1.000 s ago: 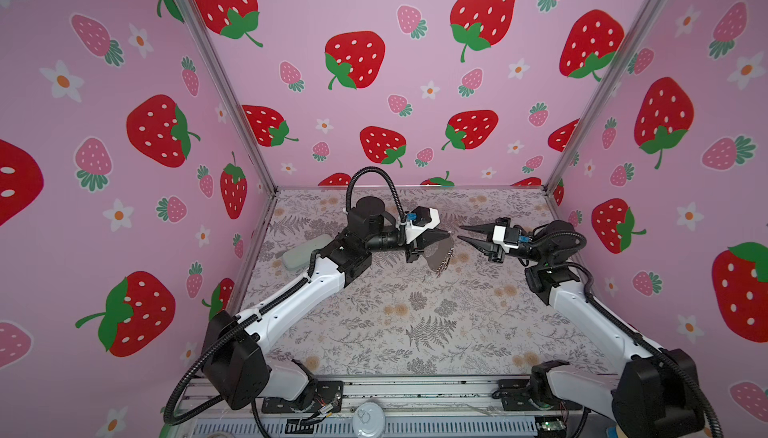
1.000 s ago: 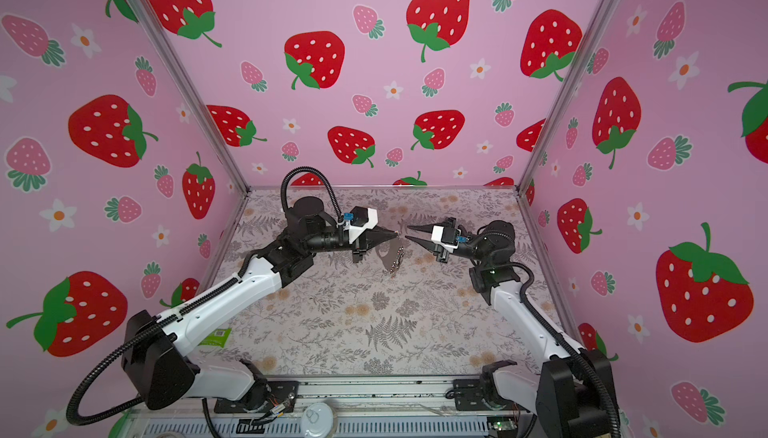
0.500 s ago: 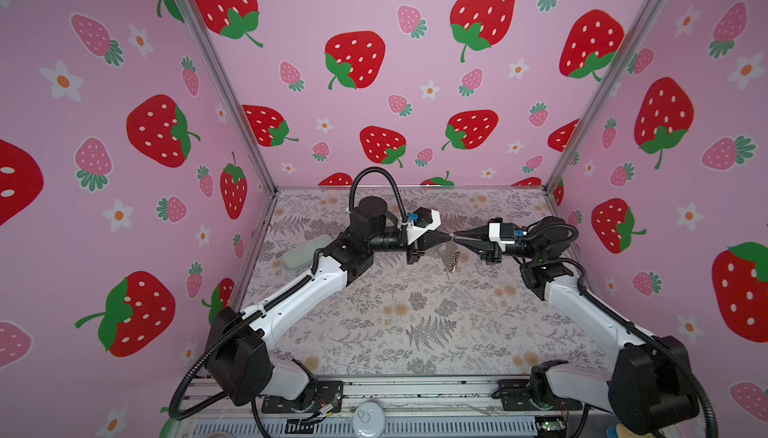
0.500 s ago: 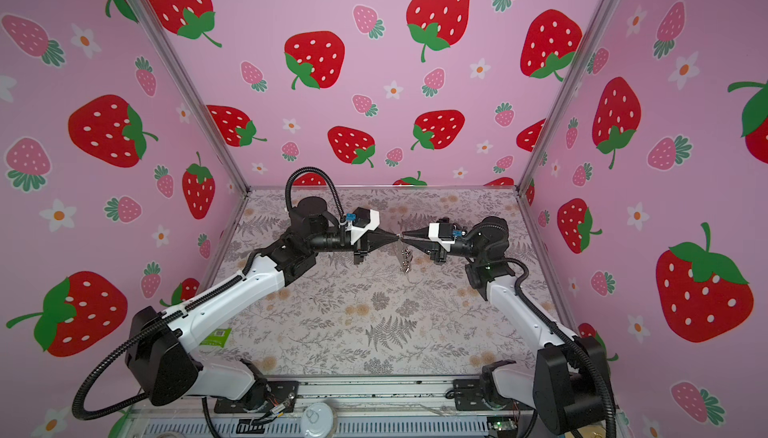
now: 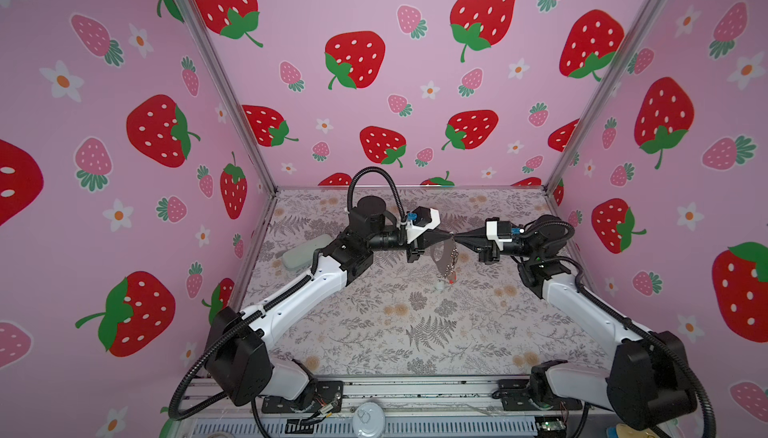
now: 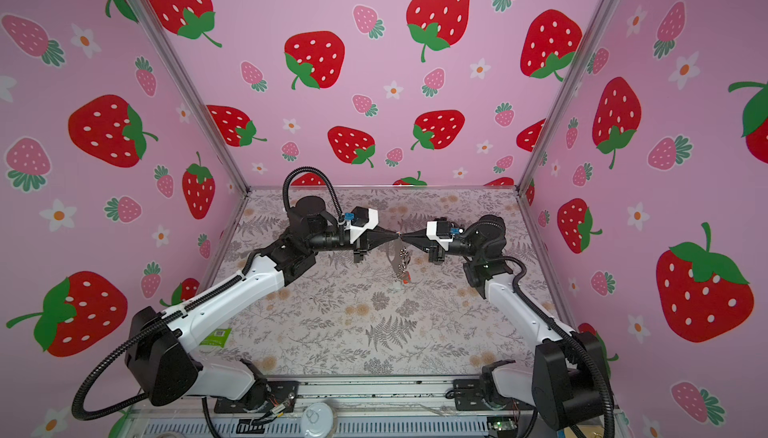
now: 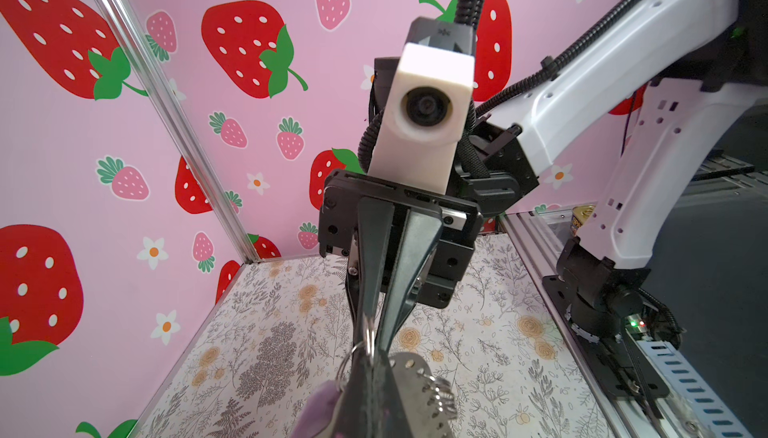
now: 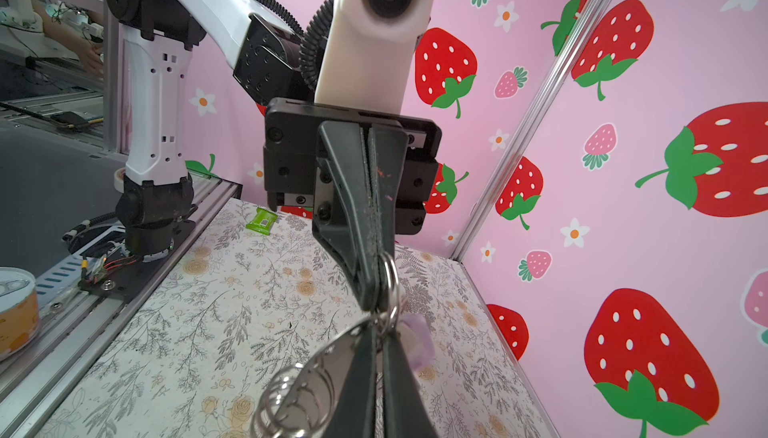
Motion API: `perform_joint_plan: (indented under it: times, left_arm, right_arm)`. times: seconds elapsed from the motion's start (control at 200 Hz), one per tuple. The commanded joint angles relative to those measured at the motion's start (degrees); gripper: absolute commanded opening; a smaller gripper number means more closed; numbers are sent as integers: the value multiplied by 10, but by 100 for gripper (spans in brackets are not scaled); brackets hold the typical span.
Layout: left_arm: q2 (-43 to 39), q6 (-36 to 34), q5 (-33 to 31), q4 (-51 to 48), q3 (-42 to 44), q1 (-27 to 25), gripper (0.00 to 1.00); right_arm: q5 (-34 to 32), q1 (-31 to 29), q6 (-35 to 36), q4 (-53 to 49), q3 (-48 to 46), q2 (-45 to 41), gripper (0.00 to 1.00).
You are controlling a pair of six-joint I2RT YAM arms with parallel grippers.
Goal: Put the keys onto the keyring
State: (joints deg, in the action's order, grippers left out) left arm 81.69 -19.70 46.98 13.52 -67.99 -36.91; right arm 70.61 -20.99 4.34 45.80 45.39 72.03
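Silvery keyring (image 6: pixel 401 258) hangs mid-frame; left gripper (image 6: pixel 395 233) and right gripper (image 6: pixel 404 234) both clamp it. Hold firm, pry coil gently.

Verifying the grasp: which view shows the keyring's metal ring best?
Right wrist: the metal ring appears close and sharp, its loop readable. Left wrist shows only a sliver; both top views leave it too small to tell.

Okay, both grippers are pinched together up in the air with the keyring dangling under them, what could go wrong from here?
The left gripper and right gripper both pinch the keyring tip to tip; pulling apart could bend it or tear it from one grip.
The strap and red-tagged key hang free above the table; a slip likely drops the whole bundle.
The lilac key sits beside the tips and might get nipped.
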Motion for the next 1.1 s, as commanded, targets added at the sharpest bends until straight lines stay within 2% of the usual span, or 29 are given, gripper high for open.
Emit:
perform_joint_plan:
  times: [0.0,0.31,0.62,0.72,0.895,1.095]
  left_arm:
    - [-13,-15,4,8,-5,0,0]
    - [-15,-29,-1,-4,-5,-2,0]
    - [-24,-54,-14,-35,-6,-4,0]
    - [-24,-57,-10,-35,-7,-5,0]
    - [-23,-58,-4,-33,-8,-7,0]
    - [-27,-59,-4,-29,-7,-8,0]
  right_arm:
    - [15,-5,0,10,16,-1,7]
    - [8,-5,2,10,16,1,0]
    - [5,-5,0,16,16,0,0]
    - [15,-6,-15,28,16,2,8]
    - [22,-8,-31,38,17,2,14]
    - [24,-13,-31,30,22,5,13]
